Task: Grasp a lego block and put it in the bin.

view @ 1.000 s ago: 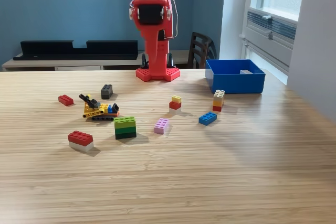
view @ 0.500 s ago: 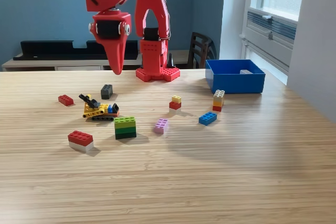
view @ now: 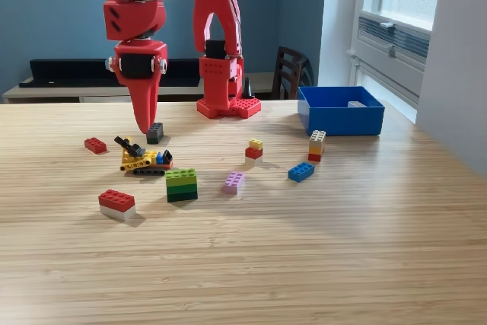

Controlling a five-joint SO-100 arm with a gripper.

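In the exterior view, my red plastic arm (view: pixel 213 43) reaches from its base at the far side of the pale wooden table (view: pixel 304 249) out toward the view's left. My pointed red gripper (view: pixel 142 125) hangs tip-down just above the small dark grey lego brick (view: pixel 154 132). The fingers are slightly open and opening with nothing between them, though from this angle I cannot be sure. Just nearer than the grey brick lies a little yellow and black lego vehicle (view: pixel 144 159), and a flat red brick (view: pixel 95 144) sits further left. Nearer still are a red-and-white brick (view: pixel 117 204), a green stacked block (view: pixel 182 185) and a lilac brick (view: pixel 233 182). The shallow square blue plastic bin (view: pixel 340 110) stands at the far right, well apart from my gripper.
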